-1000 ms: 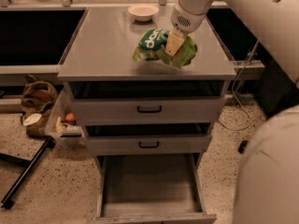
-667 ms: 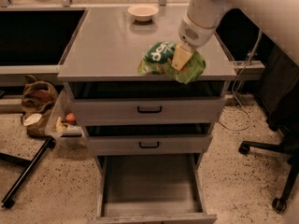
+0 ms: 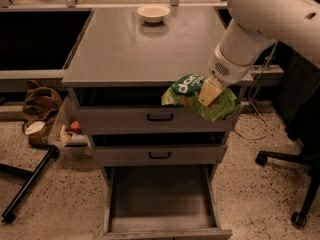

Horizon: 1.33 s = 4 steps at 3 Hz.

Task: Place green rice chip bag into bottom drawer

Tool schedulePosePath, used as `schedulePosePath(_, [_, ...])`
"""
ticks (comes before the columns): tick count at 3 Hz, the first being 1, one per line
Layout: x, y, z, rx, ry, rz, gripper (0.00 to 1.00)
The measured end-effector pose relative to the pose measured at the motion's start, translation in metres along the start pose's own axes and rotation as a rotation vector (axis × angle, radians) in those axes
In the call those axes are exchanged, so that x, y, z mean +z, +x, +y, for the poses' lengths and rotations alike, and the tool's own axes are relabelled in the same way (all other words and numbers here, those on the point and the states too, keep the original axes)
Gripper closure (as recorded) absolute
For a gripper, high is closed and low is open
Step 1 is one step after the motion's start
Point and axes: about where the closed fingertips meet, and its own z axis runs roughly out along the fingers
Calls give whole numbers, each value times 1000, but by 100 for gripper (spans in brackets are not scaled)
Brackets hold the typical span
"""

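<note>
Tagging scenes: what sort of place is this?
Probably an office or lab: grey metal drawer cabinet, black wheeled chair, speckled floor. Hand grips crumpled green foil bag at cabinet's front.

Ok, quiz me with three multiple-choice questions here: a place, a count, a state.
1. Where is the green rice chip bag? A on the floor; B in the end effector, in the air before the top drawer; C beside the bowl.
2. How many black drawer handles show? A one; B two; C four.
3. The bottom drawer is: A pulled open; B shut; C removed.
Answers: B, it hangs clamped before that drawer's front; B, the top and middle drawer bear one each; A, its grey floor shows.
</note>
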Motion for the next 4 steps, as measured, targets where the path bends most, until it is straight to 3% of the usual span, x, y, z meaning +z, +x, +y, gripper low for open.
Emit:
schedulePosePath(1, [2,25,6,62,9,13,100])
schedulePosePath(2, [19,12,26,33,-52,-19,100])
schedulePosePath(4, [30,20,29,69,-49,-16,100])
